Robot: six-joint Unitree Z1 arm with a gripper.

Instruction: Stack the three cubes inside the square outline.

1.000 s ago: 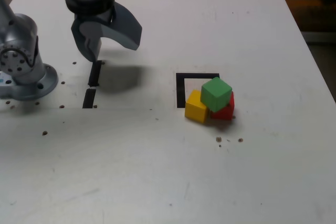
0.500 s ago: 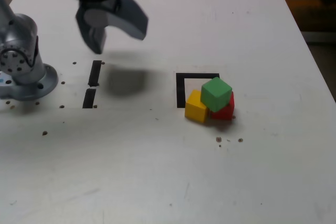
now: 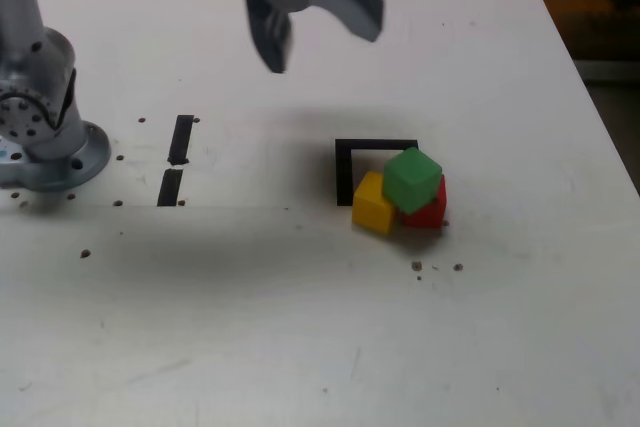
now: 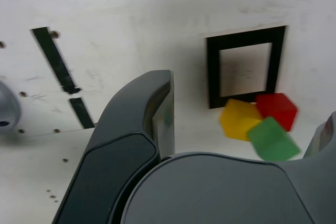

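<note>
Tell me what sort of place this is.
Most likely a robotics lab test bench: a bare white table with black tape marks and a taped square outline, a bolted-down arm base, and three coloured cubes as practice objects.

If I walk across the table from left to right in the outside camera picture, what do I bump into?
Robot base → two black tape strips → yellow cube → green cube, which sits on the red cube.
</note>
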